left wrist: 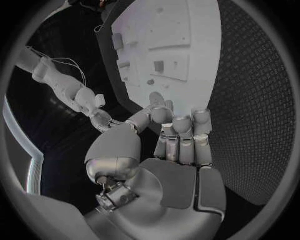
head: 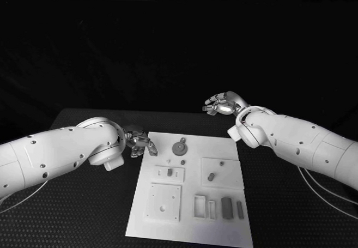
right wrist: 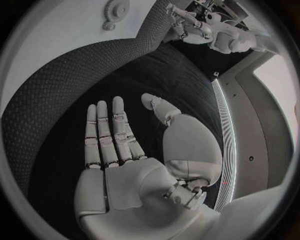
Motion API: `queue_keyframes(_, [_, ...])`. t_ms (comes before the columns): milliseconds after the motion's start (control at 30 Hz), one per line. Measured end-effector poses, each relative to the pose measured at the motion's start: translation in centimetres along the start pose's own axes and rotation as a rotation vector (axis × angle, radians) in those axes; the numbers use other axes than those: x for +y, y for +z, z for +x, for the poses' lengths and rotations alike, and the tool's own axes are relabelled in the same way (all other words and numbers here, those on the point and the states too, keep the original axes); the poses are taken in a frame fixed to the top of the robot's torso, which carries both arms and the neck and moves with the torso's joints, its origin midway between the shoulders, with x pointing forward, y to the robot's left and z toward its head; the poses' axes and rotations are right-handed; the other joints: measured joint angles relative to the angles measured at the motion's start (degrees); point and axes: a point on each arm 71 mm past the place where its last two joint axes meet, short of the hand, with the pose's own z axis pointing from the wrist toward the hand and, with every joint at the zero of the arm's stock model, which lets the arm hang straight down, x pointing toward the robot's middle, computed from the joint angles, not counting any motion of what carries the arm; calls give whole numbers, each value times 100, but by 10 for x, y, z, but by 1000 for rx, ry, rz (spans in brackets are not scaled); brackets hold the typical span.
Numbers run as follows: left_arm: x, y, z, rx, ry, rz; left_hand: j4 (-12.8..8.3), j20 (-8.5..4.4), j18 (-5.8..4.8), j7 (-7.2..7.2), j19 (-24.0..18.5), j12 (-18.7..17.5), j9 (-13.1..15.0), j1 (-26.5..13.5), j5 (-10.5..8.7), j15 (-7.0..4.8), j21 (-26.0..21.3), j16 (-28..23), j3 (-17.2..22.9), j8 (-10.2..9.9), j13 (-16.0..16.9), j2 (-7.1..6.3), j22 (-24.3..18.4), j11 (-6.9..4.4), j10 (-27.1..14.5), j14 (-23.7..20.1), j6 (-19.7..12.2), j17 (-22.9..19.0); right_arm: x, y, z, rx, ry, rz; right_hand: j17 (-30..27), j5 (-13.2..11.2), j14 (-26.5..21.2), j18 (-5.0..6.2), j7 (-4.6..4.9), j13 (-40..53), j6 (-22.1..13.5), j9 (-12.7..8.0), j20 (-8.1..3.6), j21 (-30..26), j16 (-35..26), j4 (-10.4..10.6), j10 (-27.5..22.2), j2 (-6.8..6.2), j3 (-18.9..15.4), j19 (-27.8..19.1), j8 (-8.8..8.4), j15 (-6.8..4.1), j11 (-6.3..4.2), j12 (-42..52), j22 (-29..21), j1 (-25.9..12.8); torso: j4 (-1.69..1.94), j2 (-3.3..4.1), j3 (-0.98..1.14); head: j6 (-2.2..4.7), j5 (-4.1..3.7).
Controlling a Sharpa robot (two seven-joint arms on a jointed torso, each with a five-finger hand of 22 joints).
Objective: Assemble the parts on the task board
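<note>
Task board (head: 191, 222): white plate, middle of the desk (head: 82, 208), running to its near edge. Parts: gear (head: 180, 148) at the board's far end; slim pieces (head: 226, 207) standing in slots by its near right corner. My left hand (head: 139, 143): at the board's far left corner, fingers (left wrist: 181, 135) curled, grasping nothing. My right hand (head: 223, 104): raised beyond the board's far right corner, fingers (right wrist: 115, 132) released, straight, empty.

The right hand (right wrist: 134, 150) is spread flat, its fingers (right wrist: 103, 135) straight and apart, thumb off to one side, holding nothing. Beyond it runs the dark textured counter (right wrist: 75, 80), then the white task board (right wrist: 56, 30) with a round toothed part (right wrist: 116, 8) on it. The left hand (right wrist: 178, 20) hangs further off.
</note>
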Motion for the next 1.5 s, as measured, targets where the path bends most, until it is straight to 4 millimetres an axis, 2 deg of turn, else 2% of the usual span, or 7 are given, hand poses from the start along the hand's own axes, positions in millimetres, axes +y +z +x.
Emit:
queue_keyframes(67, [0, -1, 6, -5, 22, 1, -27, 0, 1, 2, 53, 0, 9, -58, 289, -2, 23, 22, 27, 55, -24, -53, 3, -32, 36, 7, 26, -16, 0, 0, 0, -1, 0, 1, 0, 0, 0, 0, 1, 0, -1, 0, 0, 0, 0, 0, 0, 0, 0, 0, 0, 0, 0, 0, 0, 0, 1, 0, 1, -1, 6])
queue_keyframes(133, [-1, -2, 11, -10, 46, 4, -36, -15, 1, -14, 68, 0, 12, -126, 455, -23, 36, 23, 35, 84, -28, -78, 3, -46, 66, 43, 57, -21, -1, 0, 0, -1, 0, 1, 0, 0, 0, 0, 1, 0, -1, 0, 0, 0, 0, 0, 0, 0, 0, 0, 0, 0, 0, 0, 1, 0, 1, 0, 1, -5, 14])
queue_keyframes(333, [-1, -3, 27, -12, 113, 5, -36, -34, 0, -45, 111, 0, 16, -187, 582, -43, 67, 67, 35, 139, -17, -120, 2, -94, 104, 81, 107, -21, -1, 0, -1, -1, -1, 2, 0, 0, 4, 0, 3, -4, -3, 0, 0, 0, 0, 0, -1, 0, 0, 0, 0, -5, 1, 0, 5, 0, -2, 7, 5, -15, 38])
queue_keyframes(500, [-2, -1, 35, -9, 149, -1, -58, -34, 1, -49, 110, 34, 71, -248, 774, -44, 85, 67, 56, 171, -6, -153, 2, -122, 79, 83, 112, -21, -1, 0, 0, 0, 0, 2, 0, 0, 5, 0, 4, -6, -4, -1, 0, 0, 0, 0, -1, 0, 0, 0, 0, -5, 1, 0, 5, 0, -10, 12, 9, -17, 53])
queue_keyframes(600, [-5, 0, 39, -10, 162, 1, -63, -53, 0, -58, 152, 35, 183, -282, 807, -44, 85, 89, 61, 175, -6, -161, 2, -139, 96, 84, 121, -20, -1, 0, 0, 0, 0, 1, 0, 0, 5, 0, 4, -5, -4, -5, 0, 0, 0, 0, -1, 0, 0, 0, 0, -5, 1, 0, 5, 0, -14, 15, 9, -28, 58])
queue_keyframes(967, [-11, 5, 46, -14, 192, 4, -71, -54, 1, -69, 151, 93, 184, -313, 1017, -62, 111, 112, 53, 236, -2, -143, 1, -151, 86, 104, 132, -20, 0, 0, 1, 2, 1, 0, 0, 0, 5, 0, 6, -10, -6, -5, 0, -21, 0, 0, -1, 0, 0, 0, 0, -5, 1, 0, 10, 0, -25, 21, 12, -63, 57])
queue_keyframes(1500, [-9, 10, 52, -8, 217, -9, -79, -54, 1, -69, 150, 93, 270, -413, 1083, -53, 133, 112, 44, 292, -3, -91, 0, -184, 90, 116, 133, -16, 1, 0, 2, 4, 1, -1, 0, 0, 5, 0, -3, -21, 3, -4, 0, -21, 0, 0, -4, 0, 0, 0, 0, -5, 4, 0, 15, 0, -17, 19, 11, -82, 41])
